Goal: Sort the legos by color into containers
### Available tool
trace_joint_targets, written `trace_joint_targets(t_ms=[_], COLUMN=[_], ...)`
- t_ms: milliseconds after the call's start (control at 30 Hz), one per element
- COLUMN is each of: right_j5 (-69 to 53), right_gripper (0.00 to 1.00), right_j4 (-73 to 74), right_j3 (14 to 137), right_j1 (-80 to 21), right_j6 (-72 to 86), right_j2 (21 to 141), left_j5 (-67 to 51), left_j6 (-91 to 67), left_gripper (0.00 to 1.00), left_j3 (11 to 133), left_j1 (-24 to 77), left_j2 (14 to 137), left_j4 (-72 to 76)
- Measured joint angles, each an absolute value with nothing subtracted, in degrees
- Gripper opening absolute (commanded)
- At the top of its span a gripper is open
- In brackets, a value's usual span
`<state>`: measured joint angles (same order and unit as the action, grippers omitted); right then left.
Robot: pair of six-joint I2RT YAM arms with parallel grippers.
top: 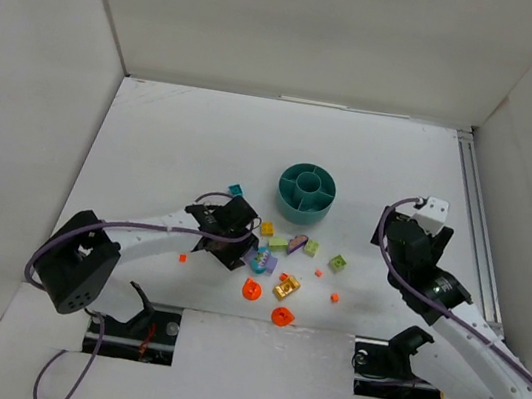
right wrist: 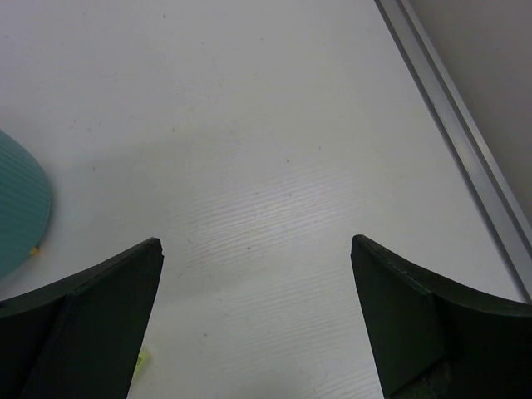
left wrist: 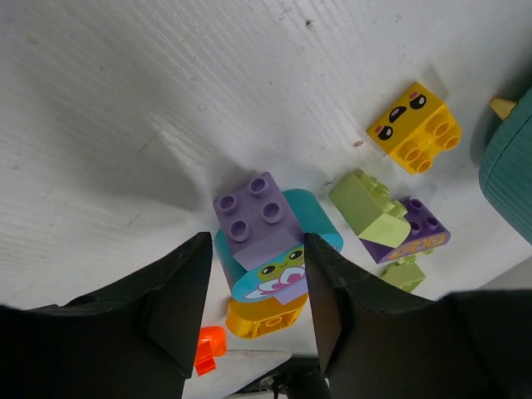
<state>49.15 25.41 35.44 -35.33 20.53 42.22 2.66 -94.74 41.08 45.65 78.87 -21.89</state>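
table [top: 173, 144]: white, walled on three sides. dish [top: 307, 188]: round, teal, a centre cup ringed by curved sections, standing mid-table just beyond the scattered legos; its ribbed wall shows at the right edge of the left wrist view. left gripper [left wrist: 256, 249]: low over the table, jaws part open, one finger on each side of a small stack that sits on the table; whether the fingers touch it cannot be told. stack: purple brick [left wrist: 256, 212] on top of a turquoise piece [left wrist: 320, 220], with a face piece [left wrist: 274, 278] printed in green and white at its side. gold piece [left wrist: 262, 317]: just beside the stack. orange round [top: 252, 289]: near the stack, on the side toward the arm bases. second orange round [top: 282, 316]: nearest the bases. lime wedge [left wrist: 366, 204]: touching a purple piece [left wrist: 420, 231], between the stack and the dish. yellow brick [left wrist: 414, 126]: printed with a face, near the dish wall. lime brick [top: 338, 264]: at the right end of the scatter. lone turquoise bit [top: 236, 191]: left of the dish, beside the left wrist. orange dot [top: 183, 258]: left of the scatter. second orange dot [top: 334, 297]: right of the gold piece. right gripper [right wrist: 255, 243]: jaws spread wide, holding nothing, over bare table right of the dish, well apart from the legos. rail [right wrist: 465, 141]: metal, along the table's right edge.
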Motion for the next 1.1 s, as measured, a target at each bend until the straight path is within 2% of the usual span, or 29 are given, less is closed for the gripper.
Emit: trace_joint_targets(t_ms=[233,500,700,867,1033,1100], right_j5=[49.3,49.3,49.3,49.3,49.3,49.3], right_gripper=[0.99,0.99,0.99,0.99,0.99,0.99], right_j4=[25.5,25.5,25.5,25.5,25.5,25.3], right_j3=[34.5,34.5,34.5,34.5,34.5,34.5], right_j1=[-35.3,-35.3,-35.3,-35.3,-35.3,-35.3], right_j6=[20.5,20.4,20.3,20.3,20.3,19.8], right_j2=[41.0,40.6,40.6,40.6,40.6,40.6], left_j5=[4.6,4.8,5.0,6.6,9.6,11.3], left_j6=[-95.8,-95.8,-95.0,-94.2,-92.7,-92.1], left_gripper=[0.40,0.40,0.27,0.13,0.06,0.06], left_j3=[42.3,43.3,45.2,46.9,50.2,52.3], left_j1=[45.6,45.9,47.1,48.8,50.9,52.1], left_j2=[79.7,83.4,84.8,85.5,86.0,86.3], left_j4=[-22.0,-20.3,-20.4,-21.8,-24.5,-26.0])
